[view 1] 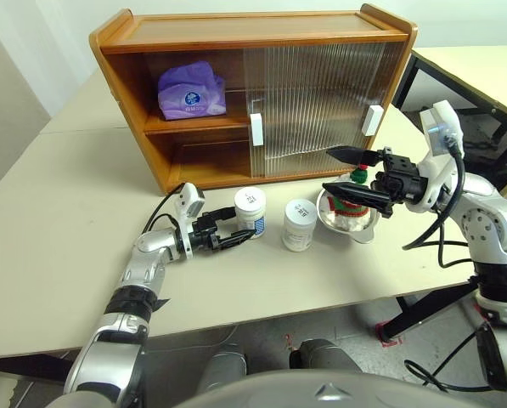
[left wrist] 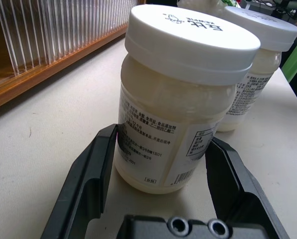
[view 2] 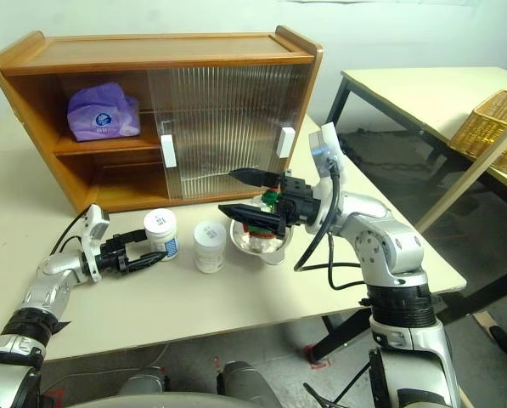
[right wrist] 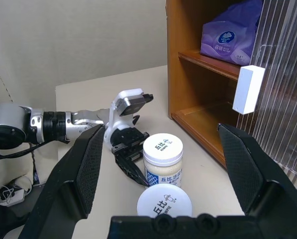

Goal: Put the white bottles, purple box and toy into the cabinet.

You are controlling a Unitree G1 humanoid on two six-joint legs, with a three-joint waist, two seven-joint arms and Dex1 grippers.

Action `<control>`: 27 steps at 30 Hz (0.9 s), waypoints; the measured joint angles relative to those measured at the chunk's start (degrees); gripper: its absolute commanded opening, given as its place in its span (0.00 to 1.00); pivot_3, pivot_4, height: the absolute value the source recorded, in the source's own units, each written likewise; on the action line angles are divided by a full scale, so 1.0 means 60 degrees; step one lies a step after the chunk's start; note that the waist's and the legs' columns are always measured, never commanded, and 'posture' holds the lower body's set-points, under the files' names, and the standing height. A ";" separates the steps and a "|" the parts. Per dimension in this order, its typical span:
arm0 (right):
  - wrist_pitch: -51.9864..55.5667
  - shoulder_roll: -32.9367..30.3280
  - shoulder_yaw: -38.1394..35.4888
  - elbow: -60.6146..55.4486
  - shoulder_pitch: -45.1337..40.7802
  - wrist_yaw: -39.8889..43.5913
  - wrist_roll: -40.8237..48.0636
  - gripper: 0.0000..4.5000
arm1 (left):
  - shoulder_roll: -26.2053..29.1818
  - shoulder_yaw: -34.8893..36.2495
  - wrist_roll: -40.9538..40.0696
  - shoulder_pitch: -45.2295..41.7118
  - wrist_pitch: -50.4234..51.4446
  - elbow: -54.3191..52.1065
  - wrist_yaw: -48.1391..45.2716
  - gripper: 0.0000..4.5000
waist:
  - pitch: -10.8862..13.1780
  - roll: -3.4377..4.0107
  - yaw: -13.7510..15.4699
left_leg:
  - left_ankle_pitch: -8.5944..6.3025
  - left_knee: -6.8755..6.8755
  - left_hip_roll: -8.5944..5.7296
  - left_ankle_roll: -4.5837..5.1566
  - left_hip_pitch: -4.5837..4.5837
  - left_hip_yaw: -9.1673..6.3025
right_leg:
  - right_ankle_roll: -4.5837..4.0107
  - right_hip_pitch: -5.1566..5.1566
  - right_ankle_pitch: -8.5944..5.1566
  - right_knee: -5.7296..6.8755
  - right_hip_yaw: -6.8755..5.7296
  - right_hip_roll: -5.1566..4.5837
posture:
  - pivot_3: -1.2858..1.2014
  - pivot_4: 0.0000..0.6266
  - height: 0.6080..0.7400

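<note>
The left gripper [view 1: 228,235] straddles the nearer white bottle [view 1: 250,211], its jaws spread either side of the body and, as far as the wrist view tells, not yet pressing; the grip wants to land on the straight labelled wall below the smooth screw lid, squarely, so the rounded plastic cannot slip; the second bottle [view 1: 299,224] stands just beside; the right gripper [view 1: 359,177] hangs wide open above the fluffy toy [view 1: 352,211] in its shiny bowl [view 1: 360,230]; the crinkly purple box [view 1: 191,91] lies on the upper shelf of the wooden cabinet [view 1: 134,100].

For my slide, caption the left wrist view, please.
Left gripper straddles a white bottle on the table.
</note>
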 measured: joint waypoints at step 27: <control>-0.0010 0.0248 0.0161 0.0090 -0.0272 0.0177 -0.0019 1.00 | -0.0240 0.1859 -0.0421 -0.1215 0.0541 0.0420 0.3490 0.68 | 0.0004 -0.0004 0.0129 | 0.0011 0.0008 -0.0021 -0.0006 0.0005 0.0017 | 0.0026 0.0017 0.0002 -0.0003 -0.0007 0.0010 | 0.48 0.00 1.00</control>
